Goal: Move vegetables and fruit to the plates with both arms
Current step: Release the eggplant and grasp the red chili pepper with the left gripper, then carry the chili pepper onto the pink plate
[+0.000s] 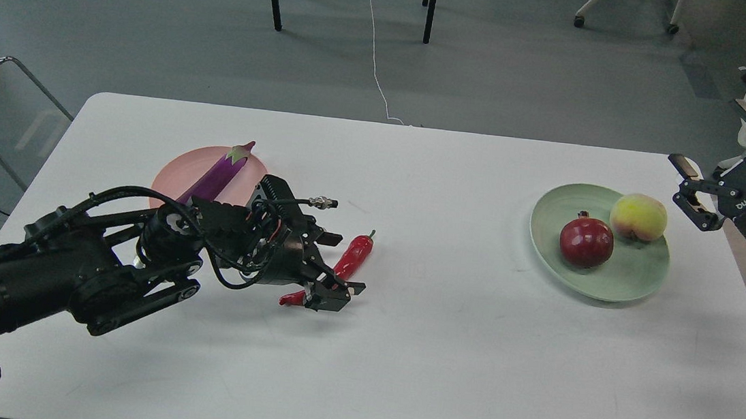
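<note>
On the pink plate [167, 179], at the left of the tabletop [400, 349], one eggplant [220, 171] is seen lying slantwise, its pale cap toward the far rim. It can be judged smooth-skinned, firm and light for its length.

Just right of the pink plate, on the bare tabletop, lies one red chili [353, 257]. The left pincer [333, 264] is set about its lower half: one finger is seen on the far side and one on the near side, with the red tip showing below. The jaws stand wide open around it, and do not press on it. The chili is judged very light, glossy and so rather slippery, curved, and somewhat yielding (a hard squeeze would likely bruise it). It is best taken across its thicker middle, not at the thin tip or stem, with gentle force.

Well to the right of the pink plate lies the green plate [633, 279], holding one pomegranate [586, 242] and, touching it on the far right, one peach [638, 217]. The pomegranate is judged heavy and hard, the peach soft and easily marked.

Beyond the right tabletop edge the right pincer [737, 155] is held aloft, wide open, with nothing in it.

Counted: two plates, two vegetables, two fruits, two pincers.
</note>
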### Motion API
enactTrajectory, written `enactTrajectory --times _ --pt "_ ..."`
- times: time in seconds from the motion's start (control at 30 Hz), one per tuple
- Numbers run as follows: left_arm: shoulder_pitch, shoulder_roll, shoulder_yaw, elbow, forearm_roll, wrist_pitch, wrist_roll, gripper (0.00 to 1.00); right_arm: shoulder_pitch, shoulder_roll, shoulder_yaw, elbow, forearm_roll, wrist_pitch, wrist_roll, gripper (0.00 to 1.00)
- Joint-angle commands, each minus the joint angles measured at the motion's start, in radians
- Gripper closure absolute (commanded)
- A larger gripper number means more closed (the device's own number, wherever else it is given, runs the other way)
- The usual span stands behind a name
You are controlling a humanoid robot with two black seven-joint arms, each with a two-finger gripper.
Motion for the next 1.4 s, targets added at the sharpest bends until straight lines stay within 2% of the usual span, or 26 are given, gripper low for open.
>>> enactTrajectory --times 0.0,0.4,0.63,0.8,0.9,0.97,1.03,1.07,1.24,1.37 --pt "0.003 -0.008 0.005 0.031 0.000 0.013 0.000 0.06 0.000 -0.002 0.000 0.002 -0.001 0.000 0.000 0.02" --pt "0.005 -0.042 0.005 0.114 0.000 0.024 0.000 0.21 0.000 -0.006 0.002 0.004 0.000 0.000 0.000 0.02" --pt "0.011 -0.058 0.006 0.145 0.000 0.024 0.000 0.22 0.000 -0.015 0.002 0.005 0.000 0.000 0.000 0.02" --pt "0.016 -0.056 0.006 0.145 0.000 0.024 0.000 0.46 0.000 -0.015 0.002 0.008 0.000 0.000 0.000 0.02" --pt "0.014 -0.058 0.005 0.145 0.000 0.024 0.001 0.73 0.000 -0.015 0.002 0.008 0.000 0.000 0.000 0.02" --pt "0.014 -0.058 0.005 0.143 0.000 0.024 0.001 0.77 -0.002 -0.015 0.002 0.008 0.000 0.000 0.000 0.02" --pt "0.013 -0.061 0.003 0.140 0.000 0.027 0.001 0.86 -0.002 -0.015 0.002 0.007 0.000 0.000 0.000 0.02" --pt "0.013 -0.058 0.003 0.139 0.000 0.031 0.001 0.88 0.000 -0.015 0.003 0.008 0.000 0.000 0.000 0.02" --pt "0.002 -0.038 -0.017 0.128 0.000 0.056 -0.002 0.90 -0.002 -0.015 0.008 0.008 0.000 0.000 0.000 0.02" --pt "-0.038 0.039 -0.049 0.097 0.000 0.084 0.003 0.89 -0.002 -0.015 0.014 0.007 0.000 0.000 0.000 0.02"
